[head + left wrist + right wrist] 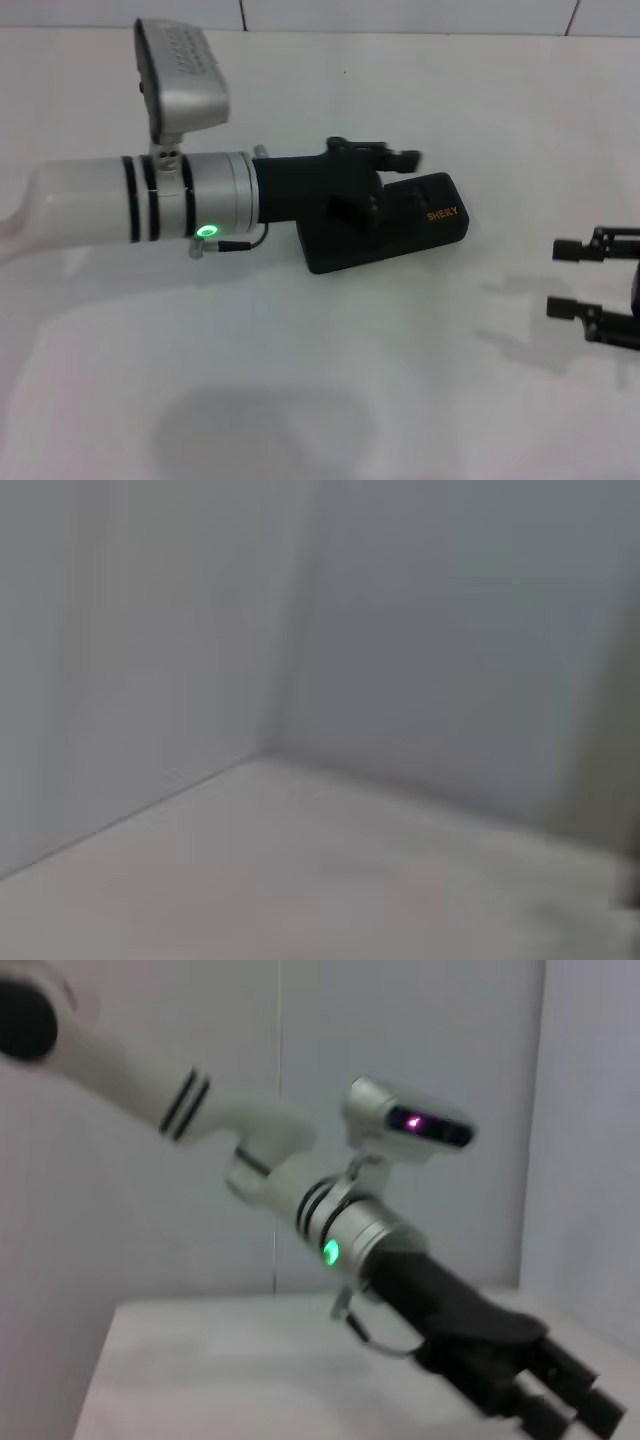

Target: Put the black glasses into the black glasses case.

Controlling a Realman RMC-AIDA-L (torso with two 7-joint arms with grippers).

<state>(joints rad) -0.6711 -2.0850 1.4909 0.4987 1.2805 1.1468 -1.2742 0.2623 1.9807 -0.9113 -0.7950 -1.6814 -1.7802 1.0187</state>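
The black glasses case [430, 222] lies on the white table near the middle, orange lettering up, and its lid looks down. My left gripper [385, 180] reaches in from the left and hovers over the case's left half, hiding it. The same gripper shows in the right wrist view [560, 1410]. The black glasses are not visible in any view. My right gripper [572, 278] is open and empty at the right edge of the table, well apart from the case.
The white table [320, 380] runs back to a white tiled wall [400, 12]. The left wrist view shows only bare table [300, 880] and wall [450, 630]. The left arm [120, 200] spans the left side of the table.
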